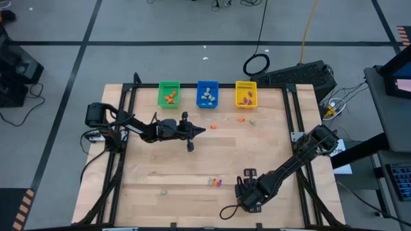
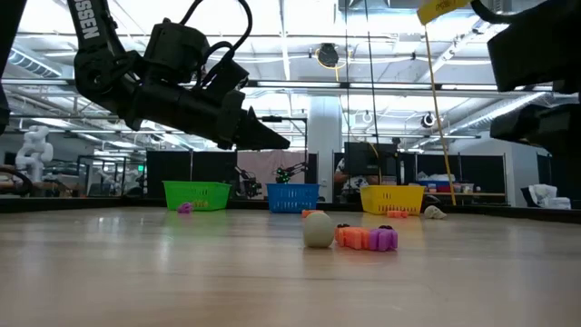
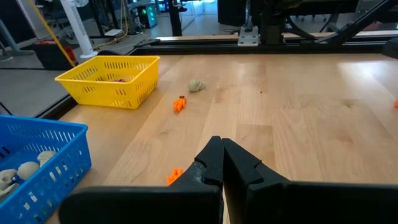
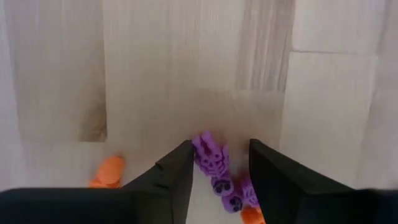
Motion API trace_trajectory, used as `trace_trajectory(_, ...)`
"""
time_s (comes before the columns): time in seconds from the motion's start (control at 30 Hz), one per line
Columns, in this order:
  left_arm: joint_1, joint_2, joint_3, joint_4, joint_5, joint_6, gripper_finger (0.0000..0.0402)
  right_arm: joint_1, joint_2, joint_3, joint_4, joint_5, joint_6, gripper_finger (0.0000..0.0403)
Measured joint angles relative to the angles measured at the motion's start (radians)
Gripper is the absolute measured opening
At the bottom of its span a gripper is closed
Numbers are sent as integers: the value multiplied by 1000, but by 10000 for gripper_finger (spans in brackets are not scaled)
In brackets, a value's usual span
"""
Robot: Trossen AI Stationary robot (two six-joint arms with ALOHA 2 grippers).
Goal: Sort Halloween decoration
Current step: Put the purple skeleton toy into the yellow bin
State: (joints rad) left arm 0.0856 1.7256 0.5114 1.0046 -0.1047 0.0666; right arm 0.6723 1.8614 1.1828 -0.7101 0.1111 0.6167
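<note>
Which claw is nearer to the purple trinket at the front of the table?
The right claw: its open fingers stand on either side of the purple trinket. The left claw, shut, hangs far off near the bins.

The high view looks straight down from well above, taking in the whole bench (image 1: pixel 192 167), both arms and the floor around it. The low view sits at bench-top level, facing level across the wood toward the three bins and the room behind; it shares with the high view the green bin (image 2: pixel 196 194), blue bin (image 2: pixel 293 197) and yellow bin (image 2: pixel 392 198). The left wrist view looks forward and slightly down past its own dark fingers, also catching the yellow and blue bins. The right wrist view points steeply down, very close to the wood.
</note>
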Motion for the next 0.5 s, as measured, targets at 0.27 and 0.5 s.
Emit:
trace_trajectory(0.27, 0, 0, 0, 0, 0, 0, 0, -18, -4, -2, -41, 105, 0, 137)
trace_trajectory(0.5, 0, 0, 0, 0, 0, 0, 0, -19, -4, -1, -93, 100, 87, 137)
